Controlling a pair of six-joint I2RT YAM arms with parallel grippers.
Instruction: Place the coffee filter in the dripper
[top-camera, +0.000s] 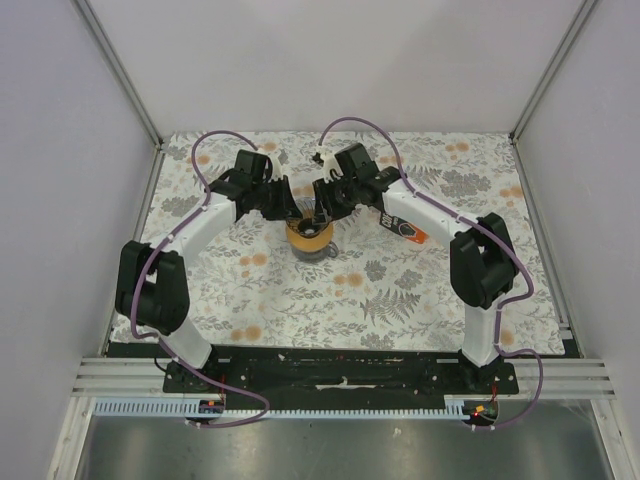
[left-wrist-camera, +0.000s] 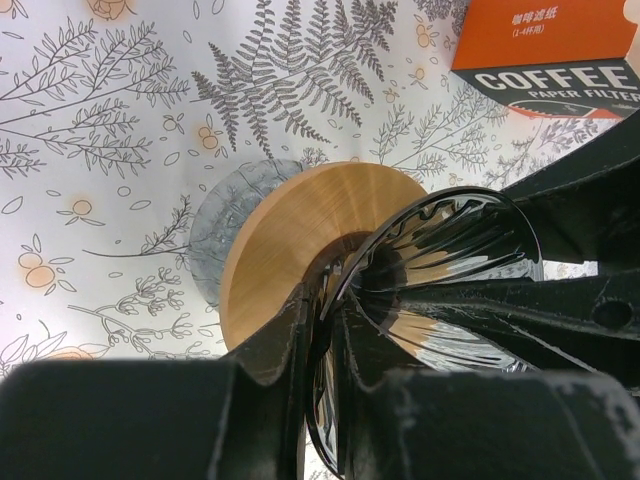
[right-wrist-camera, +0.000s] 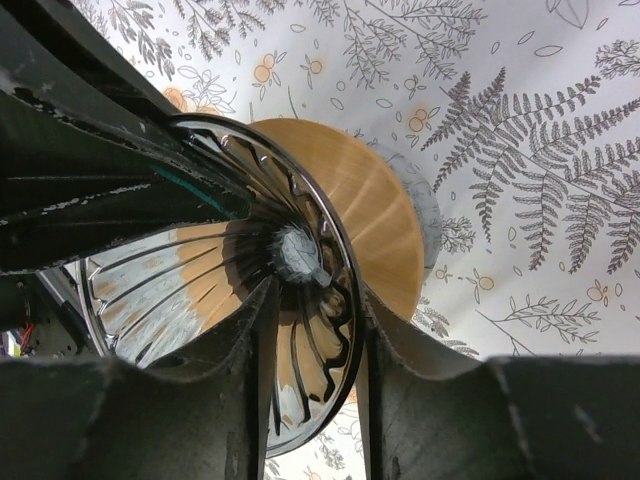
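Two grippers meet over the dripper (top-camera: 308, 236), which stands about in the middle of the table (top-camera: 400, 290), on top of a glass cup (left-wrist-camera: 213, 215). The left gripper (left-wrist-camera: 320, 322) is clamped narrow on the thin edge of the clear ribbed cone, with one finger inside and one outside, just beside the wide tan rim. The right gripper (right-wrist-camera: 320, 335) also stands across the cone's edge from the other side, but its fingers (right-wrist-camera: 255, 360) are a little apart and a gap shows next to the wall. The coffee filter is not in the cone.

An orange paper packet (left-wrist-camera: 545, 50) lies near the dripper on the right, under the right arm. Toward the near edge the flowered cloth gives much free room, but the left arm's elbow is close to the left wall.
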